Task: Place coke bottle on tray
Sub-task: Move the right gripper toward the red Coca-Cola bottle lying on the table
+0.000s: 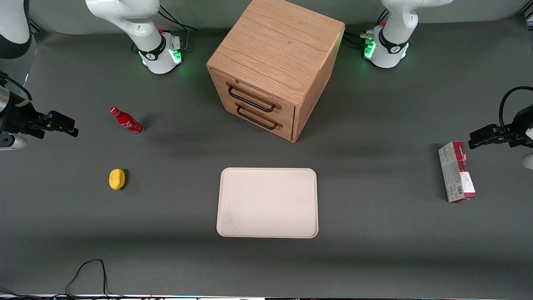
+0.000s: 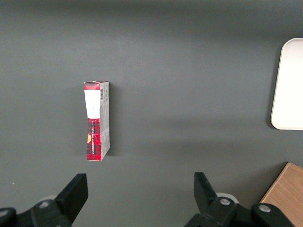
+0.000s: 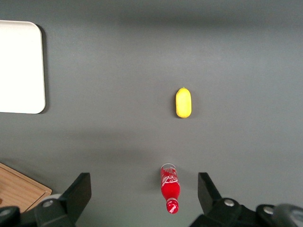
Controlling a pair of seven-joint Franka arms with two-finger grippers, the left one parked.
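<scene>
The coke bottle is small and red with a red cap and white script, and it seems to stand upright on the dark table toward the working arm's end. The right wrist view shows the coke bottle between the spread fingers, nearer one of them. My gripper hangs open above the table, beside the bottle and apart from it, with nothing held. The cream tray lies flat near the table's middle, nearer to the front camera than the cabinet, and nothing lies on it. Two corners of the tray also show in the right wrist view.
A yellow lemon lies nearer to the front camera than the bottle, lemon. A wooden drawer cabinet stands farther from the front camera than the tray. A red-and-grey carton lies toward the parked arm's end. Cables trail at the front edge.
</scene>
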